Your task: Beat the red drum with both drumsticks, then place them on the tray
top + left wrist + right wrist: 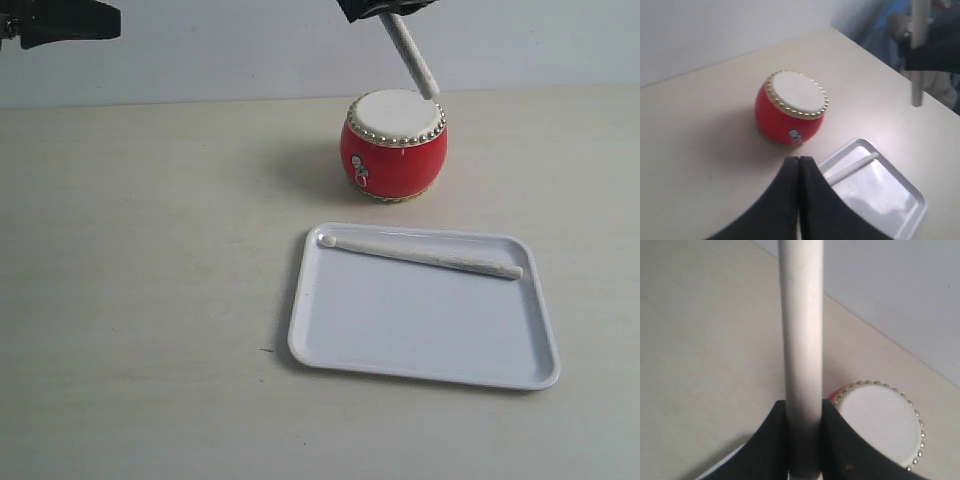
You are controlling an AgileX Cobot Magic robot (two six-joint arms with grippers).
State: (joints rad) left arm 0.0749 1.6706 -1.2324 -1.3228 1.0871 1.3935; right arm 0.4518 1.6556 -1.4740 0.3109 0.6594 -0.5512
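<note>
Right gripper [802, 422] clamps a drumstick [410, 55] angled down near the red drum [393, 150]; left gripper [799, 164] closed empty, other drumstick [420, 256] on the tray [420, 330]

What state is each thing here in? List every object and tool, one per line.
Squat red drum with cream skin: upright on the table, skin up.
Flat white plastic tray: flat on the table, holding one stick.
Pale wooden drumstick on the tray: lying along its far side.
Second pale wooden drumstick: gripped, tilted, tip down near the drum.
Left tool: shut, empty.
Right tool: shut on the second drumstick.
</note>
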